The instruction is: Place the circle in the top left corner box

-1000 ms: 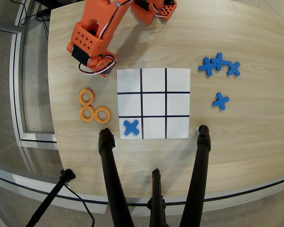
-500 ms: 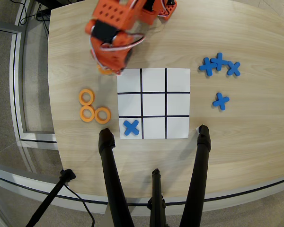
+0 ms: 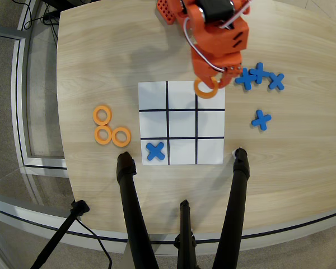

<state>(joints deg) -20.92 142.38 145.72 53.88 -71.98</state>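
My orange arm reaches down from the table's far edge in the overhead view. Its gripper [image 3: 210, 84] is shut on the circle [image 3: 197, 89], a flat orange ring. The ring hangs over the upper edge of a white corner cell [image 3: 211, 101] of the black-lined 3x3 grid. This view shows that cell at the top right. The corner cell at the view's upper left [image 3: 153, 96] is bare. A blue cross [image 3: 155, 151] lies in the lower left cell. The fingertips are partly hidden by the gripper body.
Three more orange rings [image 3: 103, 134] lie together on the wood left of the grid. Several blue crosses [image 3: 260, 75] sit right of the grid, close to the gripper, and one [image 3: 261, 119] lies lower. Black tripod legs [image 3: 131, 213] cross the table's near edge.
The arm has swung from the left side of the table, past the grid's upper left corner, to its upper right corner, carrying the ring with it.
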